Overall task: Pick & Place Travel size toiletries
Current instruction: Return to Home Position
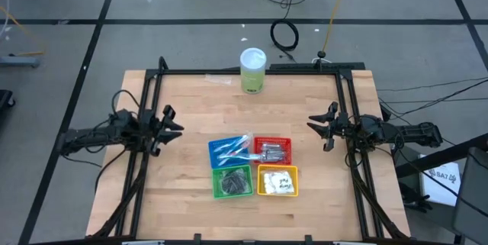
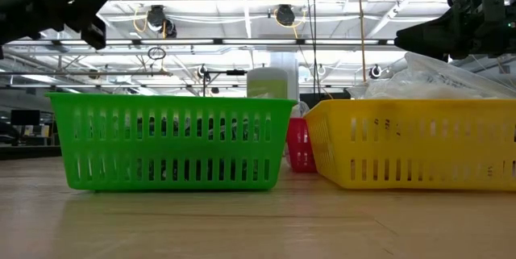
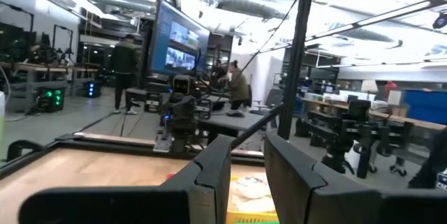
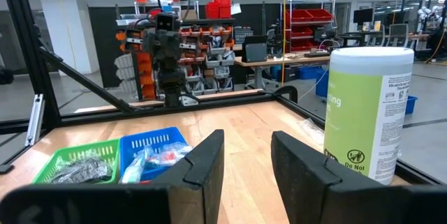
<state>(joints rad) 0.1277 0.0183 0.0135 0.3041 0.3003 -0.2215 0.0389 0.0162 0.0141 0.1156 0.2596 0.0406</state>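
Observation:
The toiletries lie sorted in four small baskets at the table's middle. Pale blue-white sticks [image 1: 231, 148] fill the blue basket and silver tubes [image 1: 271, 152] the red one. Dark puffs [image 1: 233, 183] sit in the green basket and white sachets [image 1: 279, 182] in the yellow one. My left gripper [image 1: 174, 120] hovers open near the table's left edge, raised above the wood, fingers pointing toward the baskets. My right gripper [image 1: 316, 127] hovers open near the right edge, facing them too. The wrist views show each gripper empty: left gripper [image 3: 248, 147], right gripper [image 4: 248, 140].
A tall green cylinder with a white lid [image 1: 253, 69] stands near the far edge, with a small clear wrapper [image 1: 217, 78] lying beside it. A black frame [image 1: 152, 85] runs along the table's sides. Bare wood lies between each gripper and the baskets.

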